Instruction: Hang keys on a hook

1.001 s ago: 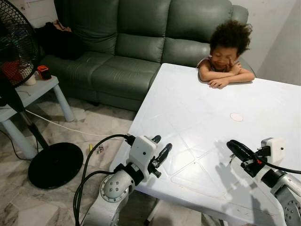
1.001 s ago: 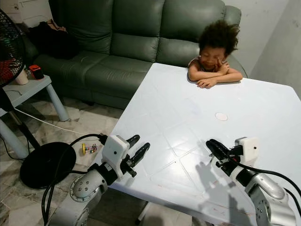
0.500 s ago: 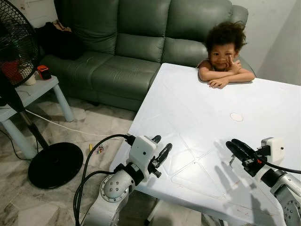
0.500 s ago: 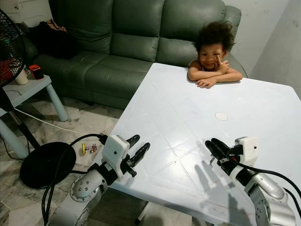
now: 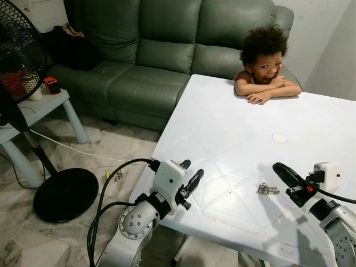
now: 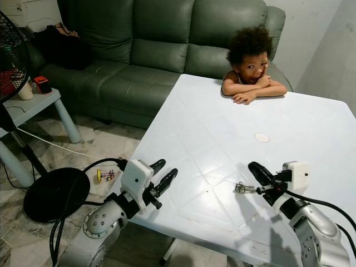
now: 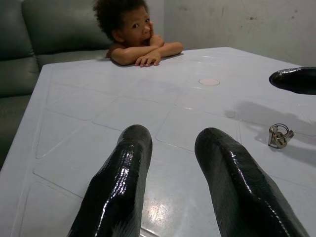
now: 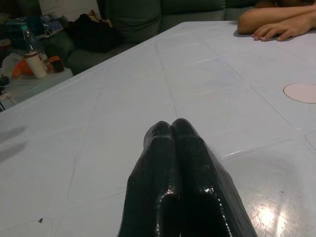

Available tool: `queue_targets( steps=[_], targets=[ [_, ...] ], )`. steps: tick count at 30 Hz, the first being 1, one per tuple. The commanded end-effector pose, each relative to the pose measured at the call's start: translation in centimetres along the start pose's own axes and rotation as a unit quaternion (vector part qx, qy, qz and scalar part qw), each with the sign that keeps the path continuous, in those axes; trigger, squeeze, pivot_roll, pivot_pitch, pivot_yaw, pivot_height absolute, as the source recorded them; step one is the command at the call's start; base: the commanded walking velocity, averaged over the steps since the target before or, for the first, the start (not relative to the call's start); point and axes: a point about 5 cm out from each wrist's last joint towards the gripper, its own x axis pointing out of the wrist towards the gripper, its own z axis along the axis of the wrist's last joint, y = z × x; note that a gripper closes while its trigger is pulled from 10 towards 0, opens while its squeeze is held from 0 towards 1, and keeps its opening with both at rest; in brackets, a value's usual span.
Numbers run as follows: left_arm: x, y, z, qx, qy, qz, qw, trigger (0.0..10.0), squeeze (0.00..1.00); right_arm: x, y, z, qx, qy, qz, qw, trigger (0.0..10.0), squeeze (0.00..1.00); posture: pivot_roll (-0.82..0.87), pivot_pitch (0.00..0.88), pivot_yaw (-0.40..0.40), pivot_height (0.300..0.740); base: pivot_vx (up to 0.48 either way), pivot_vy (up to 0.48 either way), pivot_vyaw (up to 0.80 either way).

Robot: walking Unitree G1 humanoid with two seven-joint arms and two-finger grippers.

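Lying flat on the white table (image 5: 222, 128), seemingly two small silver keys (image 5: 267, 189).

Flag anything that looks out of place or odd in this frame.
The keys lie loose on the white table, just off the tip of the right claw, which is shut and holding nothing. No hook can be seen to hang them on. A person leans on the table's far edge, close to the workspace.
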Motion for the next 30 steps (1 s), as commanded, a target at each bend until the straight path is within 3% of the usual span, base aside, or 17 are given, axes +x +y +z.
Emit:
queue_targets(
  steps=[1, 4, 5, 14, 21, 22, 23, 30],
  targets=[
    [0.1, -0.3, 0.5, 0.004, -0.01, -0.001, 1.0, 10.0, 0.0, 0.3, 0.0, 1.0, -0.006, -0.017, 0.003, 1.0, 0.0, 0.0, 0.06, 0.0, -0.051, 0.74, 0.0, 0.0, 0.0],
    [0.1, -0.2, 0.5, 0.004, -0.01, -0.001, 1.0, 10.0, 0.0, 0.2, 0.1, 1.0, -0.009, -0.013, 0.01, 1.0, 0.0, 0.0, 0.06, 0.0, -0.051, 0.74, 0.0, 0.0, 0.0],
    [0.1, -0.2, 0.5, 0.005, -0.01, -0.001, 1.0, 10.0, 0.0, 0.2, 0.4, 0.8, -0.02, -0.004, 0.024, 1.0, 10.0, 0.0, 0.06, 0.0, -0.051, 0.74, 0.0, 0.0, 0.0],
    [0.1, -0.3, 0.5, 0.005, -0.01, -0.003, 1.0, 10.0, 0.0, -1.0, 0.9, -0.6, -0.052, 0.062, 0.076, 0.994, 10.0, 0.0, 0.06, 0.0, -0.049, 0.74, 0.0, 0.0, 0.0],
    [0.1, -0.3, 0.5, 0.004, -0.011, -0.006, 1.0, 10.0, 0.0, -1.3, 1.0, -1.0, -0.047, 0.076, 0.088, 0.992, 10.0, 0.0, 0.06, 0.0, -0.049, 0.74, 0.0, 0.0, 0.0],
    [0.1, -0.4, 0.5, 0.003, -0.011, -0.007, 1.0, 10.0, 0.0, -1.4, 1.1, -1.1, -0.043, 0.078, 0.088, 0.992, 10.0, 0.78, 0.06, 0.0, -0.049, 0.74, 0.0, 0.0, 0.0],
    [0.1, -0.4, 0.5, 0.003, -0.011, -0.007, 1.0, 10.0, 0.0, -1.4, 1.2, -1.2, -0.035, 0.081, 0.092, 0.992, 10.0, 1.0, 0.06, 0.0, -0.049, 0.74, 0.0, 0.0, 0.0],
    [0.2, -0.5, 0.5, 0.003, -0.011, -0.009, 1.0, 10.0, 0.0, -1.3, 1.2, -1.4, -0.044, 0.083, 0.083, 0.992, 10.0, 1.0, 0.06, 0.0, -0.049, 0.74, 0.0, 0.0, 0.0]
  ],
)
